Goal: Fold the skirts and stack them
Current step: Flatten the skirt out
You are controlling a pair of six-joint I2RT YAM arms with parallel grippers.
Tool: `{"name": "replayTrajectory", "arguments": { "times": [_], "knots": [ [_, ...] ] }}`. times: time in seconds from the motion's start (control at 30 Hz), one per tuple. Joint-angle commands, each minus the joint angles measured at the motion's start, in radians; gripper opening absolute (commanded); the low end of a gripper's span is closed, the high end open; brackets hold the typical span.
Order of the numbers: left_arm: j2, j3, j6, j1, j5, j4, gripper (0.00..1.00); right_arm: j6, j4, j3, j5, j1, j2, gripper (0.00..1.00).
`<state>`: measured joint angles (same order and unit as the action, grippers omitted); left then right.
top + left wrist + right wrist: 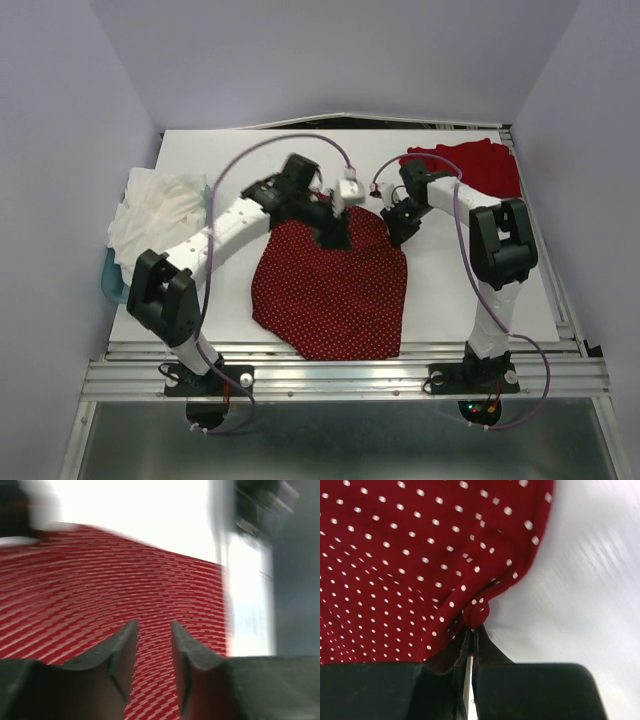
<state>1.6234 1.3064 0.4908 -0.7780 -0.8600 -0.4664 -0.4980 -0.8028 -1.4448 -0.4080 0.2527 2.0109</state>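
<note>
Dotted skirt: the dark red skirt with small white dots (pixel 330 290) lies spread nearly flat in the middle of the white table (pixel 440 310). Its narrow end points to the far side and its wide hem to the bases of the arms.

Plain red skirt: the bright red skirt (pixel 478 165) lies folded at the far right corner of the table, apart from the dotted skirt. The right arm hides a part of it.

Left gripper: the left gripper (pixel 152 630) is in the air, well above the far part of the dotted skirt. Its two fingers stand apart, and the dotted cloth shows through the gap between them. The wrist view is blurred, but the fingertips do not touch the cloth.

Right gripper: the right gripper (pixel 471 632) is at the far right corner of the dotted skirt. It is clenched on a small bunched fold at the edge of the cloth, with bare table just beside.

White cloth: a heap of white cloth (pixel 155 210) lies at the left edge of the table, well apart from both skirts.
</note>
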Motion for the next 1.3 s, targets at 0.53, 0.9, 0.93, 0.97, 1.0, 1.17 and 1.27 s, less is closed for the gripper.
{"name": "replayTrajectory", "arguments": {
  "times": [0.53, 0.9, 0.93, 0.97, 1.0, 1.17, 1.27],
  "knots": [
    [0.44, 0.548, 0.305, 0.588, 0.248, -0.166, 0.55, -0.224, 0.24, 0.225, 0.293, 0.396, -0.164, 0.01],
    [0.492, 0.55, 0.436, 0.591, 0.26, -0.165, 0.55, -0.381, 0.35, 0.58, 0.515, 0.609, -0.377, 0.01],
    [0.495, 0.554, 0.448, 0.588, 0.248, -0.176, 0.55, -0.379, 0.343, 0.586, 0.511, 0.609, -0.379, 0.01],
    [0.498, 0.559, 0.471, 0.579, 0.233, -0.184, 0.55, -0.378, 0.34, 0.599, 0.502, 0.609, -0.382, 0.01],
    [0.498, 0.56, 0.477, 0.571, 0.228, -0.189, 0.56, -0.379, 0.34, 0.609, 0.499, 0.609, -0.383, 0.01],
    [0.523, 0.591, 0.439, 0.52, 0.223, -0.124, 0.56, -0.373, 0.355, 0.656, 0.5, 0.609, -0.388, 0.01],
    [0.556, 0.623, 0.397, 0.464, 0.266, -0.103, 0.51, -0.355, 0.352, 0.656, 0.502, 0.609, -0.39, 0.01]
  ]
}}
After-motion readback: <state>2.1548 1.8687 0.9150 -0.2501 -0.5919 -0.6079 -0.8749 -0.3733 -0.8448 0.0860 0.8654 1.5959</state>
